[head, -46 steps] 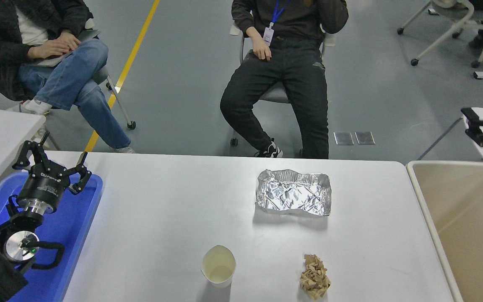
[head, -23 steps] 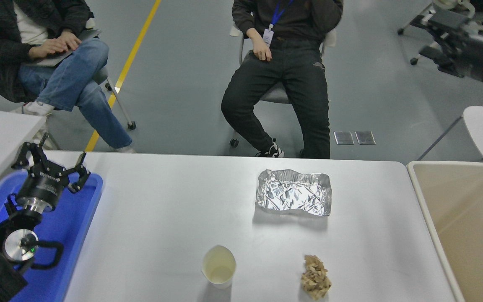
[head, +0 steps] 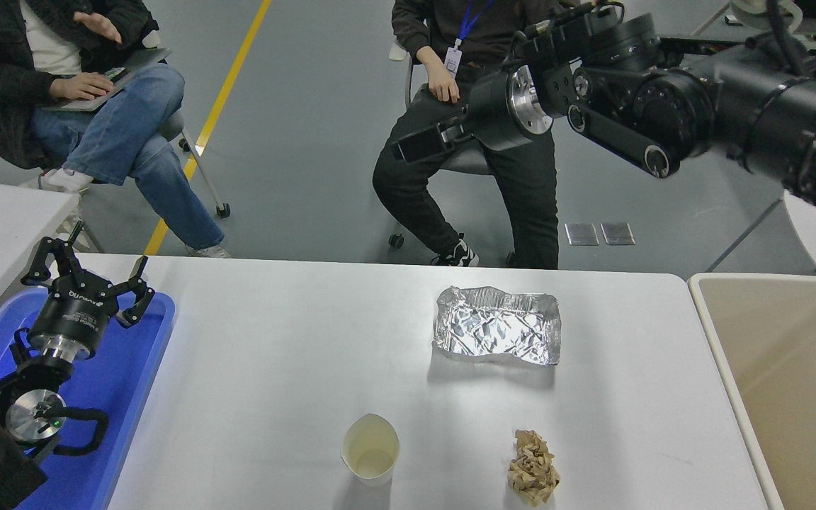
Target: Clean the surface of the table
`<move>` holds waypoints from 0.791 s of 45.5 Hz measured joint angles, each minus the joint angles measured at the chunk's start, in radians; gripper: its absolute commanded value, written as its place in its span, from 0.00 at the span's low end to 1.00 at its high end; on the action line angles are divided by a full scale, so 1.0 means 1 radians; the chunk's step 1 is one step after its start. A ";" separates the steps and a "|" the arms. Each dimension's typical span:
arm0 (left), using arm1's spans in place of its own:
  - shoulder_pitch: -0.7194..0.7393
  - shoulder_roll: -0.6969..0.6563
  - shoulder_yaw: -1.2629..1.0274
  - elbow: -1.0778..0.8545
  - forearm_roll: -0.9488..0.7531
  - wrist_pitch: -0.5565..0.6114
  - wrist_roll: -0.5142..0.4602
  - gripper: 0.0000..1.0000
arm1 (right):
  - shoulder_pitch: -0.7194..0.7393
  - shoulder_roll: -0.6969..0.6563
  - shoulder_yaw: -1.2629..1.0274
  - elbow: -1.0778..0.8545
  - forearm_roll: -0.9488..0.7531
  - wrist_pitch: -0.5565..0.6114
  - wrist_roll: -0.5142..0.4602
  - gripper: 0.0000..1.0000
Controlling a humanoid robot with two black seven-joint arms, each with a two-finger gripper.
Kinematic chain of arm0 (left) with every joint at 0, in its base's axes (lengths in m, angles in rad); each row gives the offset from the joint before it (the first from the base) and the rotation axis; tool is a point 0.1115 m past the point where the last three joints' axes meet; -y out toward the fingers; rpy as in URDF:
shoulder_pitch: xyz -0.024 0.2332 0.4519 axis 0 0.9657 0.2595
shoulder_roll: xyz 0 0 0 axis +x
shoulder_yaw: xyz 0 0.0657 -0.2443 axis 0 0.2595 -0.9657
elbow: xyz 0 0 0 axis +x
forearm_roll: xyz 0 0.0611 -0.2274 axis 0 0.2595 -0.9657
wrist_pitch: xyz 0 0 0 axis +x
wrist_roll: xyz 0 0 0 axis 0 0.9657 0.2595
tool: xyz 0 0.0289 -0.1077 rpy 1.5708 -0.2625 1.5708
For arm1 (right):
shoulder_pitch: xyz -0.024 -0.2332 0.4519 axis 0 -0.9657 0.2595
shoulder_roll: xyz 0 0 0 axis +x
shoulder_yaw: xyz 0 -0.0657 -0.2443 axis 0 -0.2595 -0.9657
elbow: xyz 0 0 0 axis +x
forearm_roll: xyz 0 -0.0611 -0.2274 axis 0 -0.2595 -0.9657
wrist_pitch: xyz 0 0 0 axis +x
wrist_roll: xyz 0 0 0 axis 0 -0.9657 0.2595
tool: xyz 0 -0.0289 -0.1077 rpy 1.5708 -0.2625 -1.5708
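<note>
Nearest to me, at the front edge of the table surface (head: 273, 368), I see an open paper cup (head: 370, 458) standing upright and, to its right, a crumpled brown paper wad (head: 533, 477); the two are well apart. The table surface fills the lower centre of the head view.

At the lower left, the left gripper (head: 86, 276) is parked above a blue tray (head: 121, 382), its fingers spread apart and holding nothing.

At the right edge, a beige bin (head: 716, 354) stands just beside the table's right end.

Farther in, a crinkled foil tray (head: 497, 324) rests on the table surface, beyond the paper wad and near the far edge.

Above and beyond the table, the right arm (head: 698, 99) enters from the right edge and reaches left at height. The right gripper (head: 426, 142) points left, in front of a seated person (head: 486, 163); I cannot tell whether its fingers are parted or closed.

A second seated person (head: 96, 134) is at the far left.
</note>
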State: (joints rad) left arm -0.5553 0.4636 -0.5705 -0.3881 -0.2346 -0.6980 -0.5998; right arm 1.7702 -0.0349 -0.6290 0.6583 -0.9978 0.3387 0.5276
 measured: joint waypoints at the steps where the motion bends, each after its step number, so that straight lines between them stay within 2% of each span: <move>1: 0.000 0.000 0.000 0.000 0.000 0.000 0.000 1.00 | 0.000 0.003 -0.005 0.010 -0.003 0.000 0.000 0.99; 14: 0.000 0.000 0.000 0.000 0.000 0.000 0.000 1.00 | -0.036 0.026 -0.037 0.149 -0.027 0.000 0.001 0.99; 36: 0.000 0.000 0.000 0.000 0.000 0.000 0.000 1.00 | -0.224 0.034 0.053 0.237 -0.034 -0.002 0.001 0.99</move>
State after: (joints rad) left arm -0.5553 0.4634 -0.5707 -0.3881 -0.2347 -0.6980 -0.5998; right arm 1.5460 -0.0009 -0.5756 0.8949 -1.0317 0.3367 0.5285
